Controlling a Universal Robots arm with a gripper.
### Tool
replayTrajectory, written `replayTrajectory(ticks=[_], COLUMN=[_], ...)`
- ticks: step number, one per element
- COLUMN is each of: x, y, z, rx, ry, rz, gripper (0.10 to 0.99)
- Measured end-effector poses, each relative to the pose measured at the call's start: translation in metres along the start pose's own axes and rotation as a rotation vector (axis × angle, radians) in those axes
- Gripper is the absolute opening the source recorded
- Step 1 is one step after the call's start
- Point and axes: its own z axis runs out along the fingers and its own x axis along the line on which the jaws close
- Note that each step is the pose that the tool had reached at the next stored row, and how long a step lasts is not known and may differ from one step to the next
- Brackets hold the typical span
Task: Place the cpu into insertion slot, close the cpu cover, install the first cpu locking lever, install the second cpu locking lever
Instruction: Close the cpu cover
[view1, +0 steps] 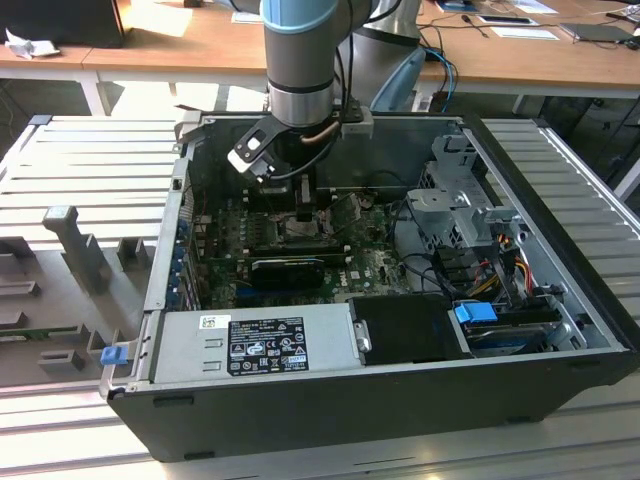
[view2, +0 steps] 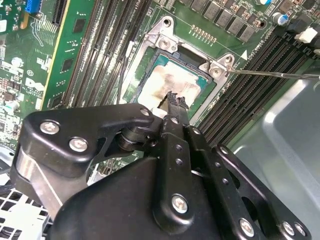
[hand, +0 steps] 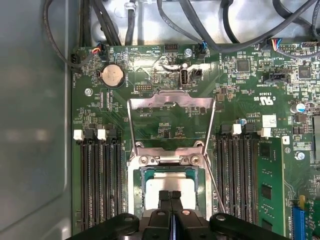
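Note:
The cpu (hand: 167, 184) (view2: 175, 80), a pale square chip with a stained top, lies flat in the insertion slot (hand: 141, 185) on the green motherboard (hand: 250, 100). The cpu cover (hand: 170, 100), a silvery frame with a large window, stands raised open on its hinge beside the slot. A thin locking lever (hand: 216, 187) (view2: 275, 75) stands unlatched along one side of the socket. My gripper (hand: 170, 194) (view2: 175, 97) (view1: 305, 205) is shut, its two black fingers pressed together, with the tips right over the cpu's middle. I cannot tell whether they touch it.
Rows of black memory slots (hand: 97, 180) (hand: 235, 180) flank the socket. Black cables (hand: 165, 20) run along the board's edge. In the exterior view a grey power supply (view1: 260, 345) and a metal drive cage (view1: 460, 210) crowd the open case around the arm.

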Motion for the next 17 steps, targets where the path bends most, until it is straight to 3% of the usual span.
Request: replayTrajectory(ticks=[2, 5, 8, 9, 17], x=[-0.0008, -0.0027, -0.0027, -0.0026, -0.0026], y=[0.0023, 0.0032, 0.0034, 0.0037, 0.0041], z=[0.0000, -0.0001, -0.0021, -0.0069, -0.0134], rx=[0.002, 0.004, 0.004, 0.004, 0.004], ry=[0.0018, 0.0151, 0.0155, 0.0155, 0.0154], rz=[0.000, 0.001, 0.001, 0.001, 0.001], gripper=[0.106, 0.106, 0.106, 0.106, 0.106])
